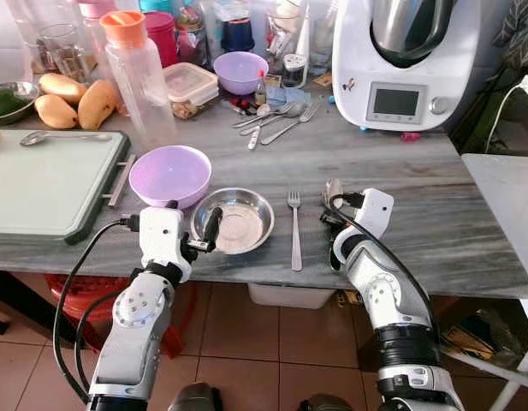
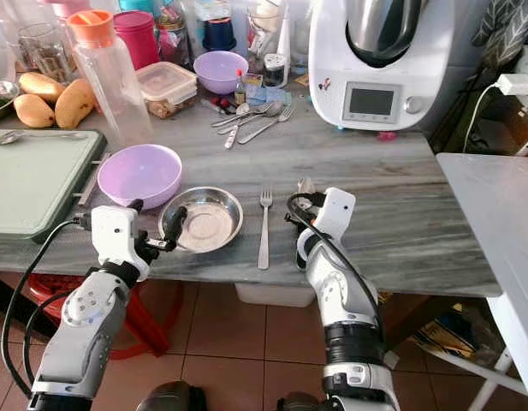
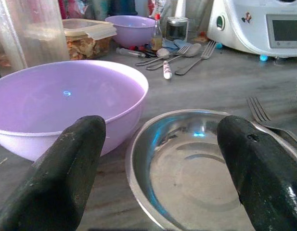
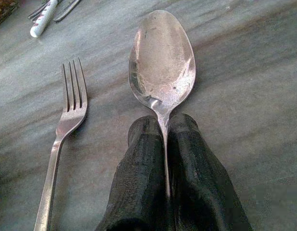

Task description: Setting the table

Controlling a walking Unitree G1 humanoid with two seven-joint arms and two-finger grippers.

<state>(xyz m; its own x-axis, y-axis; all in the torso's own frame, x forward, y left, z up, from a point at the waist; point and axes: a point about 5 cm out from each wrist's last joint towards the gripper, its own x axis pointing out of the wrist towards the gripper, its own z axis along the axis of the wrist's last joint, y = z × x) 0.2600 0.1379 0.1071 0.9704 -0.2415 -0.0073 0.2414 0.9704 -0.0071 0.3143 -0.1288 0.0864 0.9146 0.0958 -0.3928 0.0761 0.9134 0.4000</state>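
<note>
- Right hand [image 4: 163, 127] low over the grey tabletop [image 1: 435, 184], its 2 black fingers [image 4: 141, 159] pressed together on the handle of a spoon [image 4: 161, 60], bowl pointing away from the wrist.
- Fork [image 1: 294, 227] flat on the tabletop just beside the spoon, on its left, tines toward the far side.
- Steel plate [image 1: 238, 221] left of the fork, near the front edge.
- Purple bowl [image 1: 169, 174] touching or almost touching the plate's far left rim.
- Left hand [image 1: 195, 229] at the plate's near rim, fingers [image 3: 66, 168] spread apart, gripping nothing.
- Loose cutlery [image 1: 276, 120] farther back, left of a white kitchen machine [image 1: 400, 60].
</note>
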